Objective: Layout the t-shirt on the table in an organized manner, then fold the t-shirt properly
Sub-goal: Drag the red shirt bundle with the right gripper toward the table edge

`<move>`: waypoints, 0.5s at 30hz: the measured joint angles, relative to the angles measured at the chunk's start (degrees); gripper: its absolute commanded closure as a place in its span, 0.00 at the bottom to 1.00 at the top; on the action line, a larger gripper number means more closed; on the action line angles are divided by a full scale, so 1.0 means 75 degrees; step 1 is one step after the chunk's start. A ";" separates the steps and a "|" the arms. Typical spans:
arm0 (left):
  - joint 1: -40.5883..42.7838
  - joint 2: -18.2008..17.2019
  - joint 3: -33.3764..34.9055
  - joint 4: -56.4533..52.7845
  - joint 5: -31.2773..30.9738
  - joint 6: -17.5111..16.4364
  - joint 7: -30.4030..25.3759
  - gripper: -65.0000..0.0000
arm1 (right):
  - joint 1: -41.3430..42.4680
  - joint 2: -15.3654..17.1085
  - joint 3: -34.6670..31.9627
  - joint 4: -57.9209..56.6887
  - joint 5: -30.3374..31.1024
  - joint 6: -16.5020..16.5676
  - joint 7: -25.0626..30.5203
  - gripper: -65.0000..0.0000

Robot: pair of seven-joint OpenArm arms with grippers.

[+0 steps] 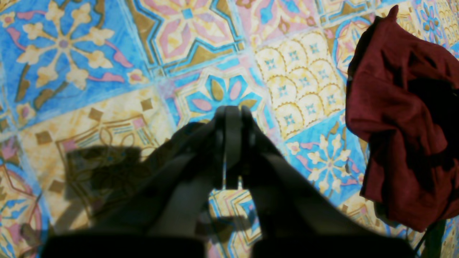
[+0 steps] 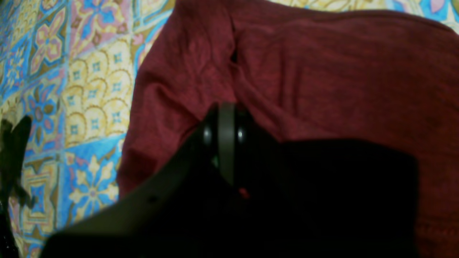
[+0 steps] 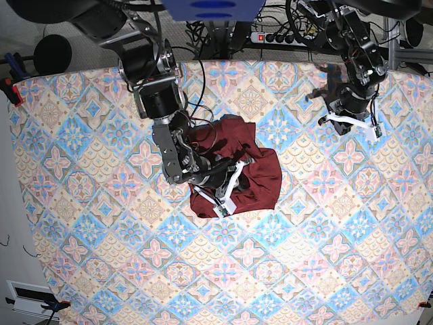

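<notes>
Dark right gripper [image 2: 227, 118], jaws together, hovers over the crumpled soft maroon t-shirt [image 3: 237, 172] on the pastel diamond-tiled desk [image 3: 101, 223]; left gripper [image 1: 233, 116] jaws together too.

Base cam gives you a top-down of the whole table [image 3: 81, 223]; both wrist cams look close along their fingers, all sharing the t-shirt [image 3: 254, 172].

The t-shirt [image 3: 254, 169] is plain dark maroon cloth, crumpled into a rumpled heap with folds and creases, not spread flat. It lies near the middle of the counter [image 3: 325, 244], a broad surface patterned with blue, pink and cream floral diamond tiles.
</notes>
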 measured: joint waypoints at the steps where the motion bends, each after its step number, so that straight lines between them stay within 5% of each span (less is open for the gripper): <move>1: 0.0003 0.0000 0.0000 0.0000 0.0000 0.0000 0.0000 1.00 | 0.0000 -0.0032 0.0216 -0.0096 0.0009 -0.0017 0.0006 1.00; 6: 0.0000 0.0000 0.0015 0.0000 0.0000 0.0000 0.0000 1.00 | 0.0041 -0.0093 0.0632 -0.0373 0.0294 -0.0487 0.0090 1.00; 15: 0.0006 0.0003 0.0012 0.0000 0.0000 0.0000 0.0000 1.00 | 0.0023 0.0201 0.0667 -0.0321 0.0411 -0.0472 0.0192 1.00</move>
